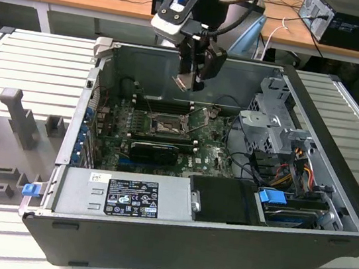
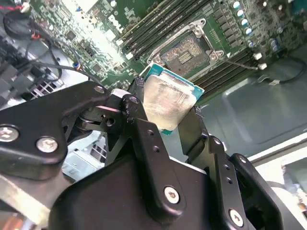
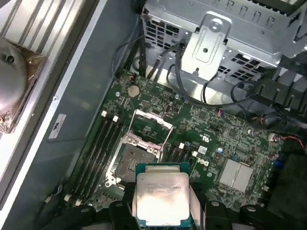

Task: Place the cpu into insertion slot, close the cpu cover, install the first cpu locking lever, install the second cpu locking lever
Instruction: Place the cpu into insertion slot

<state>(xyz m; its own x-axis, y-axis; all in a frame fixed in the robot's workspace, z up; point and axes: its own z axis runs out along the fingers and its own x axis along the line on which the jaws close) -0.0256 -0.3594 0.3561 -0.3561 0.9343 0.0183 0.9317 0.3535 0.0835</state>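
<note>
Slatted workbench (image 1: pixel 36 61) carries an open computer case (image 1: pixel 217 247), centre frame. Gripper (image 1: pixel 191 78) jaws clamp the cpu (image 2: pixel 169 101) above the insertion slot (image 1: pixel 165 126).

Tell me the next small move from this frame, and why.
Probably lower the hand toward the insertion slot, lining the cpu up over it. The hand grips the cpu well above the board, the slot looks empty, and the cpu cover appears swung open.
</note>
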